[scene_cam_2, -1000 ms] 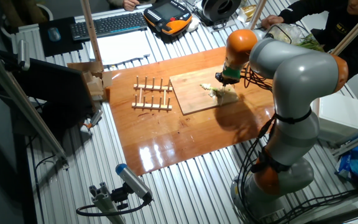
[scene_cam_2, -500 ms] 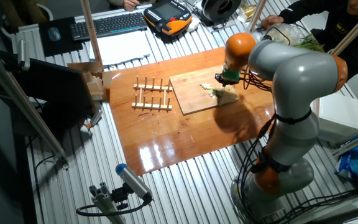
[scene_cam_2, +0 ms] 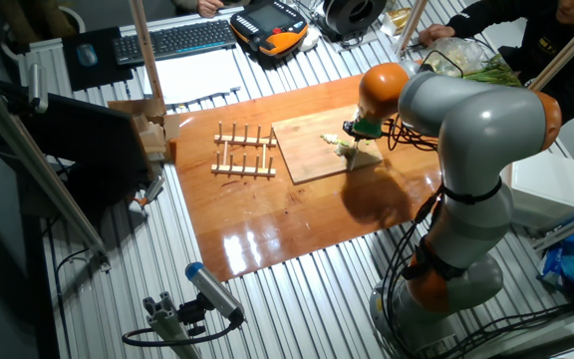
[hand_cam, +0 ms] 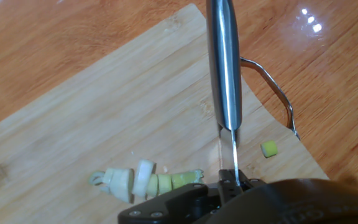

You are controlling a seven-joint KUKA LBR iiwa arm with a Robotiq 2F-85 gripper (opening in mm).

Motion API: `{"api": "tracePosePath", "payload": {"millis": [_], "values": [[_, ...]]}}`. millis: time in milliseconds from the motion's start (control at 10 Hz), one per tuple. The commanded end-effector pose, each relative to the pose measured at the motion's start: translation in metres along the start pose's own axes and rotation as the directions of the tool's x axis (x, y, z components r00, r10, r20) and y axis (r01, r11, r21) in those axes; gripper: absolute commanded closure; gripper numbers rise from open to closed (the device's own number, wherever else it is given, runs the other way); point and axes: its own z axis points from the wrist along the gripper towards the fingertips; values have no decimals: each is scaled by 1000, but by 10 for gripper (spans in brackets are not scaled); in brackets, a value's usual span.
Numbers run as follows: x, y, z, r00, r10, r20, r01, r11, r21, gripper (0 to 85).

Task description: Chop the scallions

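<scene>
Over the pale wooden cutting board (scene_cam_2: pixel 312 150), two-finger gripper (scene_cam_2: pixel 363 131) clamped on a steel-bladed knife (hand_cam: pixel 225 74), edge turned down toward the board, short cream-and-green scallion pieces (hand_cam: pixel 143 182) lying beside the blade on the board, one tiny cut bit (hand_cam: pixel 269 149) apart across the blade, wooden dowel rack (scene_cam_2: pixel 245 152) left of the board.

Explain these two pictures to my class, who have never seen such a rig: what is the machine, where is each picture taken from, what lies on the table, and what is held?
The grey-and-orange machine is a robot arm with a gripper at its tip. One picture comes from a fixed camera looking at the table, the other from a camera on the hand itself. On the table lie a wooden cutting board and a small wooden rack. The hand view looks along a metal knife fixed in the hand, above pale cut scallions on the board; one small bit lies apart.
</scene>
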Motion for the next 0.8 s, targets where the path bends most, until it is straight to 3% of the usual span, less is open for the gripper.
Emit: {"api": "tracePosePath", "payload": {"millis": [0, 200, 400, 500, 700], "values": [[2, 1, 0, 1000, -2, -1, 2, 1000, -2, 850], [6, 6, -4, 1000, 18, -11, -18, 999, -29, 850], [10, 9, -4, 1000, 6, -5, -6, 1000, -14, 850], [7, 9, -3, 1000, 2, 7, -2, 1000, -6, 850], [-7, 5, -5, 1000, -14, 15, 14, 1000, -8, 850]]}}
